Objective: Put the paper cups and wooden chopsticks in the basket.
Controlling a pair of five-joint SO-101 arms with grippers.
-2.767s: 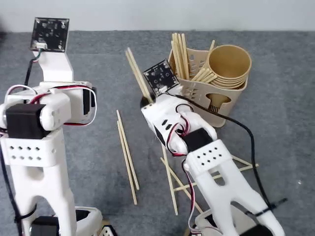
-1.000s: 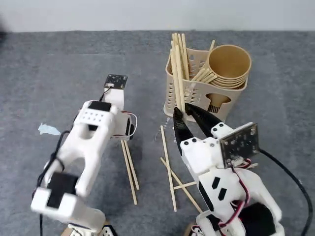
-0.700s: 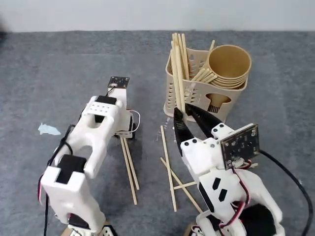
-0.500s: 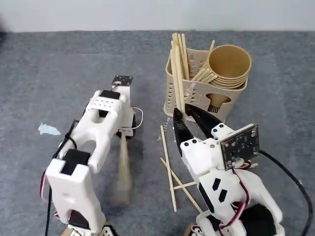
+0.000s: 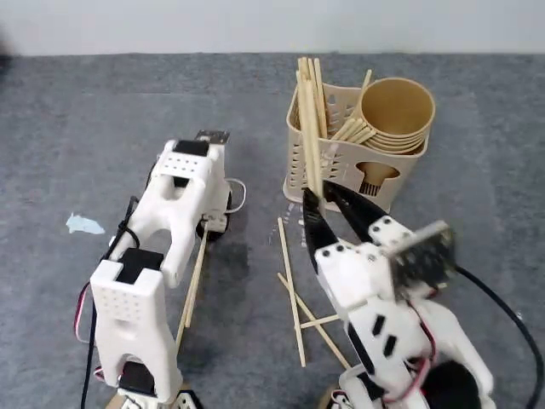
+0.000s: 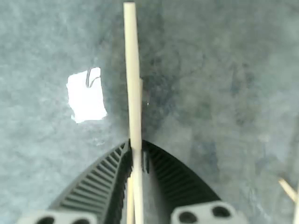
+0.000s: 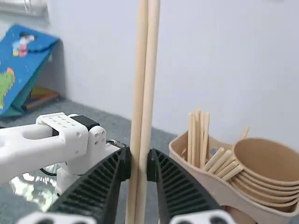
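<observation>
Where grey carpet (image 5: 102, 111) meets white wall (image 5: 255, 25), basket (image 5: 332, 162), perhaps a blue bag (image 7: 23, 65)

wooden chopsticks (image 5: 289, 277), matt plastic basket (image 5: 328, 166) (paper cups (image 5: 397, 106)), rough cloth tabletop (image 5: 102, 111)

One basket (image 5: 336, 158), one cup stack (image 5: 396, 106), two chopsticks (image 7: 145, 70) in right gripper (image 7: 138, 165), two in left gripper (image 6: 135, 151)

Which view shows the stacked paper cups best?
The high view: the paper cups sit nested in the basket, open rims seen from above. The right wrist view catches them side-on, cut by the frame's edge.
</observation>
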